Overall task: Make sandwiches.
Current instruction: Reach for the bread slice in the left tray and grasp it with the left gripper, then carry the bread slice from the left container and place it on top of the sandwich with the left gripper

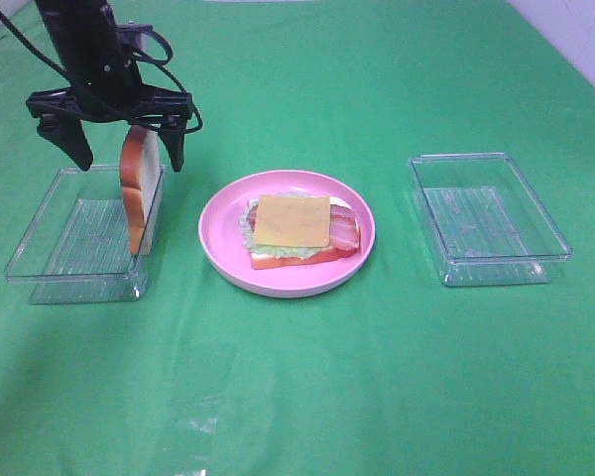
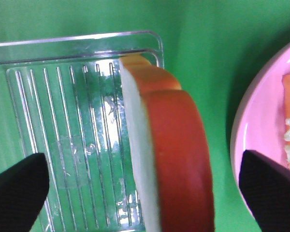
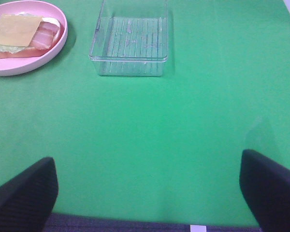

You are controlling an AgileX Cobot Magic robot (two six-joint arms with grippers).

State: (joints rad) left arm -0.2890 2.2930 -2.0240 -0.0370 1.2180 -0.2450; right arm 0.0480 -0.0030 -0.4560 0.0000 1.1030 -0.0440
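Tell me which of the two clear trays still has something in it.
The clear tray on the left, under the left pincer: a bread slice stands on edge against its wall nearest the pink plate. The right tray holds nothing.

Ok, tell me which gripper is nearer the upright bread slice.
Left. The left gripper hangs open right above the bread slice, a finger to each side of it. The right gripper is open far off, over bare cloth beyond the right tray.
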